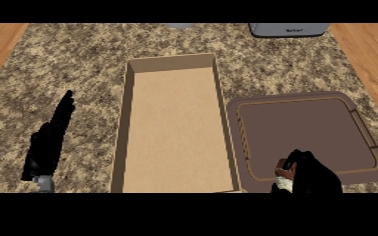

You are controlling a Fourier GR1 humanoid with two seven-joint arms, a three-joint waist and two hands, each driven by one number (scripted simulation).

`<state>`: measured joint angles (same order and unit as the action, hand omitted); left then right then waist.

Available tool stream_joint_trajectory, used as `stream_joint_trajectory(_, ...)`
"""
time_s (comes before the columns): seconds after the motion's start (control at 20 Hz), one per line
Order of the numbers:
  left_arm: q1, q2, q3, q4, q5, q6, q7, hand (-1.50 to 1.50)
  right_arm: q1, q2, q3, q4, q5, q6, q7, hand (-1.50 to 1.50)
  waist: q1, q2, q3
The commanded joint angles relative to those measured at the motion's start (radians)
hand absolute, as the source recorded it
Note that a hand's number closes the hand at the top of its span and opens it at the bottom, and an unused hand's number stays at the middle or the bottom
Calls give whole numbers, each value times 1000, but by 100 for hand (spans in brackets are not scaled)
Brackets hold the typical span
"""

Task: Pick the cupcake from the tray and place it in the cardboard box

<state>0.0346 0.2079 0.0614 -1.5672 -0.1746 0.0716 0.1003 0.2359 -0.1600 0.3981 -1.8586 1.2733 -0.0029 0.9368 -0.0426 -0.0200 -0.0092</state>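
One cupcake (283, 179) sits clutched in the right robot hand (310, 175) over one tray (303, 135), beside one cardboard box (176, 125).

Grey appliance (288, 29) at counter's far edge: small label, unreadable.

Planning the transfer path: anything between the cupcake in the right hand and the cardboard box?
Only the tray's raised left rim and the cardboard box's right wall lie between the cupcake, held by the right hand, and the box floor.
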Motion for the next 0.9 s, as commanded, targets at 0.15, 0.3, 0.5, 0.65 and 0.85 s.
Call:
stream_joint_trajectory(0.15, -12, -5, -6, -6, -4, -3, 10, 0, 253, 89, 358, -344, 359, 47, 244, 150, 13, 10, 6)
stream_joint_trajectory(0.3, 20, -22, -18, -13, -2, -4, 3, 0, 240, 97, 463, -414, 426, -64, 169, 150, 20, 9, 8)
stream_joint_trajectory(0.5, 8, -2, -9, 19, -1, -24, -52, 0, 154, 137, 589, -470, 509, -82, 112, 150, 28, 12, 7)
stream_joint_trajectory(0.65, -37, -5, -13, 5, 5, -30, 5, 0, 70, 156, 615, -503, 493, -46, 89, 150, 37, 17, 8)
stream_joint_trajectory(0.85, -46, 1, -12, 20, 8, -41, 0, 0, -34, 153, 658, -467, 490, -33, 159, 150, 52, 22, 7)
